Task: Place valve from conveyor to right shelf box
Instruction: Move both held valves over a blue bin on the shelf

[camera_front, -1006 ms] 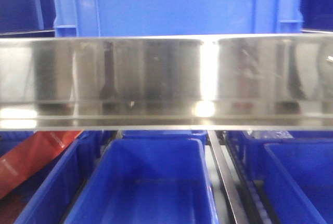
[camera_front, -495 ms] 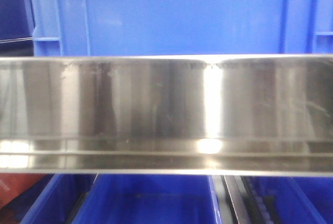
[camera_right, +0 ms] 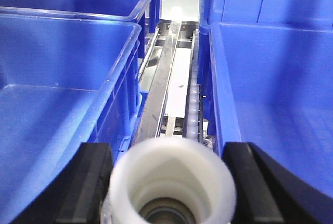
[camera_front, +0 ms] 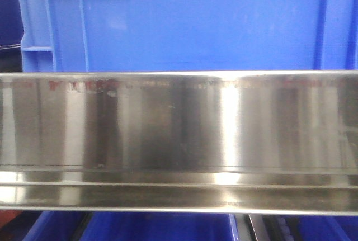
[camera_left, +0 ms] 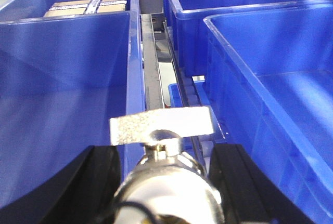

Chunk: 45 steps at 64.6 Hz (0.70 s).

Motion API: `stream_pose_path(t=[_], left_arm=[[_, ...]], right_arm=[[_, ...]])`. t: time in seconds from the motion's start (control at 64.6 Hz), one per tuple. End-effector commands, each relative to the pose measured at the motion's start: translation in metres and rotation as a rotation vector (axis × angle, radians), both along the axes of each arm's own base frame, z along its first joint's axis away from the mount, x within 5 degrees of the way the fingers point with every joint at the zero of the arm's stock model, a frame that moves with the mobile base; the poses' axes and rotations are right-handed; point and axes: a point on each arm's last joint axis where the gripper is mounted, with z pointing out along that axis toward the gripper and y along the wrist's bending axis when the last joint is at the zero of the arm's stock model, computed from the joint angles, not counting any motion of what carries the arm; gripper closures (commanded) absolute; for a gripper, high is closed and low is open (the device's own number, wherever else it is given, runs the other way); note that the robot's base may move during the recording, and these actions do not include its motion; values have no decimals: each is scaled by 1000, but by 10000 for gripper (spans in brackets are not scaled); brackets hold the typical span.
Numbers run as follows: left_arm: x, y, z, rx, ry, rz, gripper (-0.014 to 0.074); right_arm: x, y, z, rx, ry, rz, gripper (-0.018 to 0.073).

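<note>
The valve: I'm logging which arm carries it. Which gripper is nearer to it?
Left. The left gripper is shut on the valve; the right gripper holds a white tube, with no valve in its view.

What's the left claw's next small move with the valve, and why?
Probably slide sideways before opening. Left claw grips the valve above a blue crate wall and the rail gap beside it, not above a floor. Right claw holds a white tube.
</note>
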Motion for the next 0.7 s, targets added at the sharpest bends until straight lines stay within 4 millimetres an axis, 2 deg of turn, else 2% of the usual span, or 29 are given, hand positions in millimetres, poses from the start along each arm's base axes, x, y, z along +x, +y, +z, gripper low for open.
stream_pose_path(t=[0.0, 0.681], left_arm=[[-3, -1, 9, -11, -76, -7, 708], [-2, -2, 13, -27, -124, -14, 708]], right_arm=[[-3, -1, 13, 4, -95, -14, 712], [-2, -1, 14, 5, -103, -16, 712]])
